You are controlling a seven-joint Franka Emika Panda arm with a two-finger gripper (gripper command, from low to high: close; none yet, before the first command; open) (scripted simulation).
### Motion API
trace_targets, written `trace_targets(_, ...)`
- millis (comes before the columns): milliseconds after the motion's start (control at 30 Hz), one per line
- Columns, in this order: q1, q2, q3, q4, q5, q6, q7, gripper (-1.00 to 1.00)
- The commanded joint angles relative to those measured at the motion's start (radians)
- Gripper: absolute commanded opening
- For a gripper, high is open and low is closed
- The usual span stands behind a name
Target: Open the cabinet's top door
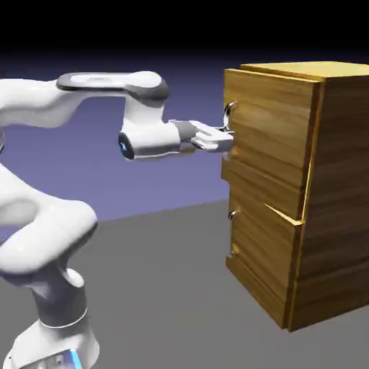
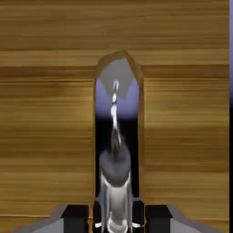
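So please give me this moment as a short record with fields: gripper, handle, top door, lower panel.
gripper: at the top door's front, fingers on either side of the handle
handle: silver, between the fingertips
top door: pulled slightly out from the cabinet
lower panel: untouched, own small handle

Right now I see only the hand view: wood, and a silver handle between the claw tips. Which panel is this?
Observer: The claw is at the handle of the top door; the lower panel sits beneath it.
Operator: Is the door open?
Observer: Slightly ajar, it seems: it sits askew against the cabinet body.
Operator: Is the arm stretched out?
Observer: No, the arm is bent, with the wrist level.
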Motion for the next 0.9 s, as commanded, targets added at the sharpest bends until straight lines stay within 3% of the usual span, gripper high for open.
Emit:
trace_targets(0,0.036,-0.005,-0.036,-0.029,-0.036,-0.025,0.01,-1.0)
trace_targets(367,0.288,-0.123,-0.429,-0.282,-0.496,-0.296,0.145,-1.0)
trace_targets(867,0.265,-0.155,-0.958,-0.359,-1.144,-0.746,0.221,-1.0)
